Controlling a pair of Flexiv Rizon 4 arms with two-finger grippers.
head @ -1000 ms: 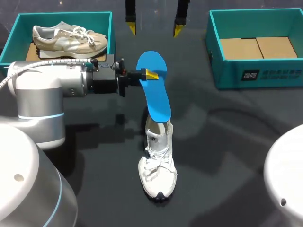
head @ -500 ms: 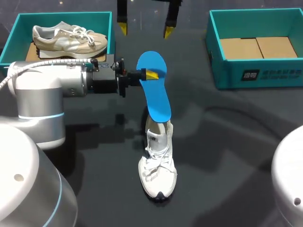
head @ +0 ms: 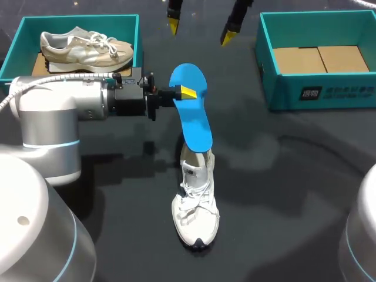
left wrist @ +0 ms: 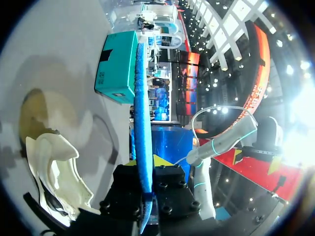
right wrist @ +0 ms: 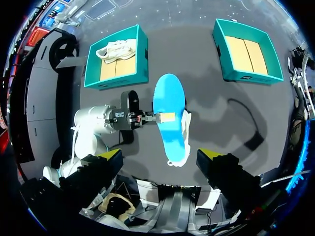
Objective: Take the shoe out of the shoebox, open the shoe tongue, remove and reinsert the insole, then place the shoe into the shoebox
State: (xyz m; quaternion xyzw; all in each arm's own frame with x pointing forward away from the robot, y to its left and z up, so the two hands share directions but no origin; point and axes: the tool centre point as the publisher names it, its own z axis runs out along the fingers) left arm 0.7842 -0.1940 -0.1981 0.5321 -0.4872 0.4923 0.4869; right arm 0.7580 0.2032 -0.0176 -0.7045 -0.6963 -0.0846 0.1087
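A blue insole [head: 191, 111] is held up over the middle of the table, and its lower end is well above the collar of a white shoe [head: 195, 205] lying toe towards me. My left gripper [head: 182, 93] comes in from the left and is shut on the insole's upper part. The left wrist view has the insole [left wrist: 140, 98] edge-on between the fingers of the left gripper [left wrist: 146, 169], with the shoe [left wrist: 54, 172] beside it. High above the far side my right gripper [head: 200, 29] hangs open, holding nothing. From up there, the right gripper [right wrist: 160, 157] looks down on the insole [right wrist: 170, 113].
At the back left, a teal shoebox [head: 17, 35] holds a beige shoe [head: 88, 47]. A second teal shoebox [head: 317, 94] at the back right shows only its cardboard floor. My left arm's thick body [head: 53, 117] lies across the table's left side.
My right gripper's tips drifted left, then right and farther back, staying open. The left gripper, the insole and the white shoe have not moved.
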